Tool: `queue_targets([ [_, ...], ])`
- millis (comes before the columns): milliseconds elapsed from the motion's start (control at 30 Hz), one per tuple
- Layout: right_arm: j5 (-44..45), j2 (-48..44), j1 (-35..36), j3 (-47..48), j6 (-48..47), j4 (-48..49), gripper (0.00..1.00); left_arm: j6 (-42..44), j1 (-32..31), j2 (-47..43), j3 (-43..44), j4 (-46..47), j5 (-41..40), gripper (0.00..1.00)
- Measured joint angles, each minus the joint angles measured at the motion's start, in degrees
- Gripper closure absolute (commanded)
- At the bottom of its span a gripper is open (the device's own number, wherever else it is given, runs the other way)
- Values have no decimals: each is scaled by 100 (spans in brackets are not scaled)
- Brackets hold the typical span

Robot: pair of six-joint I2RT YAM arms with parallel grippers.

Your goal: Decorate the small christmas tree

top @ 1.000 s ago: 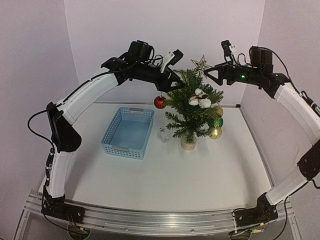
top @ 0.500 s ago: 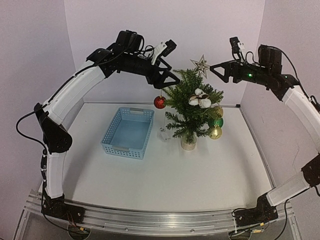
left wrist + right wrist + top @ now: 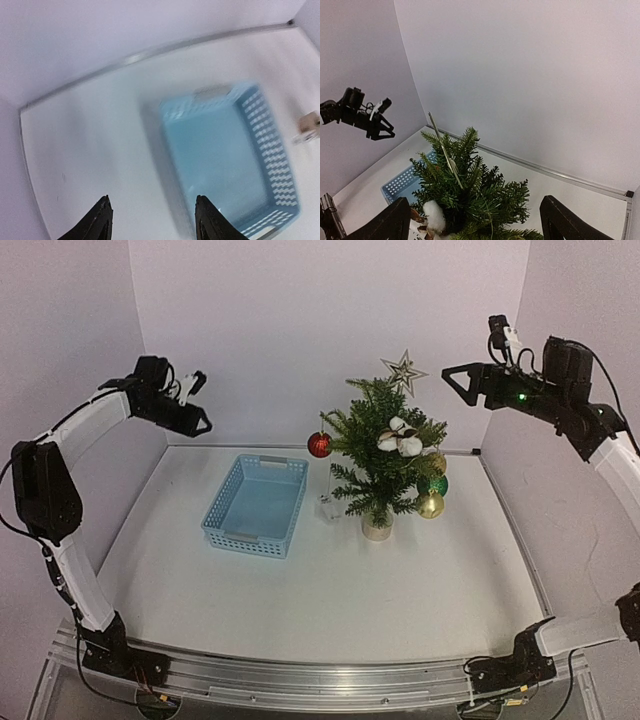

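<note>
A blue basket (image 3: 255,505) sits mid-table. Just right of it stands the small christmas tree (image 3: 385,455), topped by a star (image 3: 403,368). The left gripper (image 3: 205,426) and right gripper (image 3: 448,372) hover either side, jaws parted, empty.

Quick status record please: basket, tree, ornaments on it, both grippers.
basket: light blue plastic basket, empty
tree: small dark green artificial christmas tree, upright, right of basket
ornaments: pale star on top; red ball; white cotton tuft; green ball; gold ball
left gripper: open, empty, high left of basket
right gripper: open, empty, near star
</note>
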Motion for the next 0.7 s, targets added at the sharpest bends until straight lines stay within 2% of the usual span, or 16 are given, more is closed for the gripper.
queue_targets([
  [133, 325, -156, 0, -267, 175, 15, 12, 33, 265, 48, -1534, 299, -753, 47],
  [233, 706, -241, 0, -545, 314, -4, 12, 22, 211, 215, -2210, 516, -1045, 48],
  [433, 1203, -278, 0, -853, 474, -64, 12, -223, 110, 595, -2565, 899, -1086, 49],
  [700, 1426, -334, 0, -863, 556, -76, 12, -367, -242, 597, -2818, 1042, -922, 48],
])
